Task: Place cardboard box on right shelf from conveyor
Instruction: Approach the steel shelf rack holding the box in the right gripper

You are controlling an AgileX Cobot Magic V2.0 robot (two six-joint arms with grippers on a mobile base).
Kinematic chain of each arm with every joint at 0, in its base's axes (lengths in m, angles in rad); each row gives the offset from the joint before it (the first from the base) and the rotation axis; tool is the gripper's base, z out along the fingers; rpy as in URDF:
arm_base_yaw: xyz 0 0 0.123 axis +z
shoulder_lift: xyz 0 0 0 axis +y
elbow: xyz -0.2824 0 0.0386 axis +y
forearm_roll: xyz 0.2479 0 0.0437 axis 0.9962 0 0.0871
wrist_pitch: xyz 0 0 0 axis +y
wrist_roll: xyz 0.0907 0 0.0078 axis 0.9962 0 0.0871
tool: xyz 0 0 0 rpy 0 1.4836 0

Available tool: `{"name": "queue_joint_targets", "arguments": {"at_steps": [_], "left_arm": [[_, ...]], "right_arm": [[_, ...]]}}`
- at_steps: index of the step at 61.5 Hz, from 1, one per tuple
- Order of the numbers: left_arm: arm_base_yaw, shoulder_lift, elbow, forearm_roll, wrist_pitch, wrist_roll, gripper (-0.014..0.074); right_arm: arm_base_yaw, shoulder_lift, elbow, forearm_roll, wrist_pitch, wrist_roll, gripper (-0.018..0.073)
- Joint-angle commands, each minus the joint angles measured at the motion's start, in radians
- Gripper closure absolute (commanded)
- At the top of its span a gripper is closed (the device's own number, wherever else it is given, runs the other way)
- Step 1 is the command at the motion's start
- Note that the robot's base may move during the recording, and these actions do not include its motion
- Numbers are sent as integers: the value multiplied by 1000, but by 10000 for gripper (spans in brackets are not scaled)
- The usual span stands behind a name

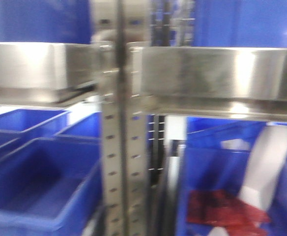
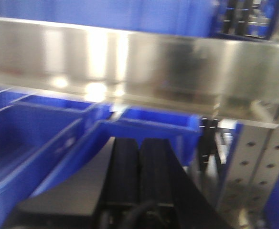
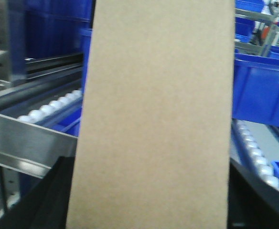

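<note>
Cardboard box (image 3: 154, 119) — light, stiff, I judge — pinched across its narrow width by my right gripper (image 3: 149, 200) near the front rail of the right shelf (image 3: 29, 138); left gripper (image 2: 139, 174) fingers pressed together.

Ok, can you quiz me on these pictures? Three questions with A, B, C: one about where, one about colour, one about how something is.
1. Which view shows the cardboard box? A front. B left wrist. C right wrist.
2. What colour are the bins? A green. B blue. C yellow.
3. How is the left gripper? A wide open. B clamped on a bin. C shut, empty.
Answers: 1 C, it fills that view. 2 B, every one in sight is blue. 3 C, its fingers meet with nothing between.
</note>
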Motion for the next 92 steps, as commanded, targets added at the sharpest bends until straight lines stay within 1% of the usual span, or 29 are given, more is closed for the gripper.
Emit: {"name": "queue_joint_targets", "arguments": {"at_steps": [1, 92], "left_arm": [[-3, -17, 10, -6, -87, 0, 713], [1, -15, 10, -6, -87, 0, 713]], "right_arm": [[-3, 18, -26, -18, -100, -6, 357], [-3, 18, -26, -18, -100, -6, 357]]}}
